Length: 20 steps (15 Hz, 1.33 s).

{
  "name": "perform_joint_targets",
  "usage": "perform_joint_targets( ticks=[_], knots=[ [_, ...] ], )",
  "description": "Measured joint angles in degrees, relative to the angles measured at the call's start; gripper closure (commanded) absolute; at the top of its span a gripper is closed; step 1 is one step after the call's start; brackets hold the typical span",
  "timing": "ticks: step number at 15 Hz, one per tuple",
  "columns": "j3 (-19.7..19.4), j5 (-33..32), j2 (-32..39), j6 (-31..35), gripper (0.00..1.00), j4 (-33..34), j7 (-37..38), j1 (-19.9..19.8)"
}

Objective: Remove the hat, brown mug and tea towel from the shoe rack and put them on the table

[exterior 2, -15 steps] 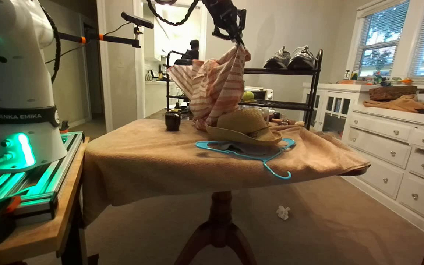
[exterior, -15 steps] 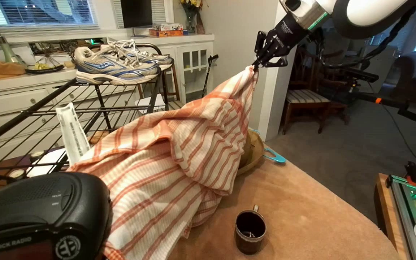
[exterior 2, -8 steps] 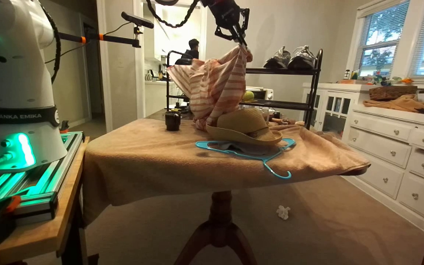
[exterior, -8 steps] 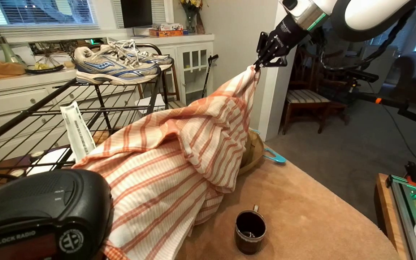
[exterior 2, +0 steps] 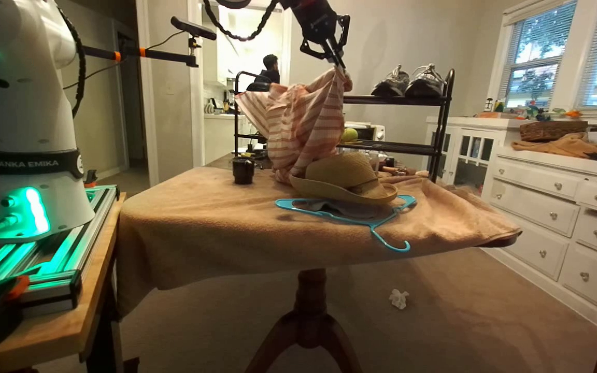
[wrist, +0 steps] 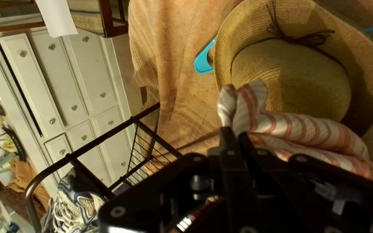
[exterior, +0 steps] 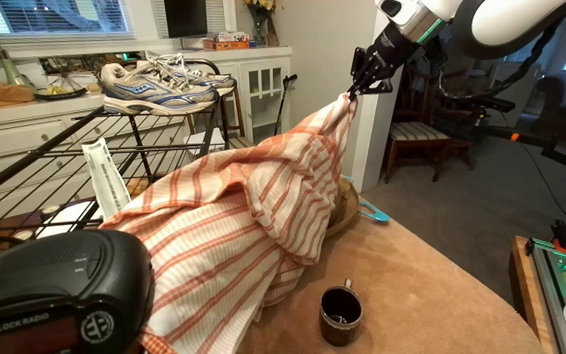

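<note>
1. The hat [exterior 2: 347, 176] looks done to me. It's on the bench [exterior 2: 200, 223], crown up, just right of the middle in an exterior view, with a blue hanger [exterior 2: 372, 226] poking out around the brim.
2. The brown mug [exterior: 340, 319] I'd tick off too: upright on the bench, bottom of the frame and right of centre, with a bit of space between it and everything else.
3. The tea towel [exterior: 243, 211] is the job in hand. The pincer [exterior: 352, 93] is pinching one gathered bit of it, up toward the upper right of the frame, and the wrist view shows a little tuft sticking out past the tips.
4. Rest of the towel slopes down to the lower left, right up by the clock radio [exterior: 57, 290]. In both exterior views it overlaps the shoe rack [exterior 2: 394, 100]; my guess is that end is on the rack, but I can't say how much of it rests there.
5. So, two of three by my count. What's left, I reckon: pull the trailing end clear, lower the lot onto the bench, let go. I'd watch for it snagging on the bars, dragging the clock radio or flopping over the hat.
</note>
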Motion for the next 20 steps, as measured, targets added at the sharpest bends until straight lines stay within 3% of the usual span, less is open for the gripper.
perform_joint_targets(
  ticks=[10, 20],
  knots=[
    [-0.5, -9.2, 0.1, -8.5, 0.99, 0.3, 6.3, -2.4],
    [-2.1, -11.8, 0.1, -10.3, 0.99, 0.3, 9.5, -3.8]
  ],
)
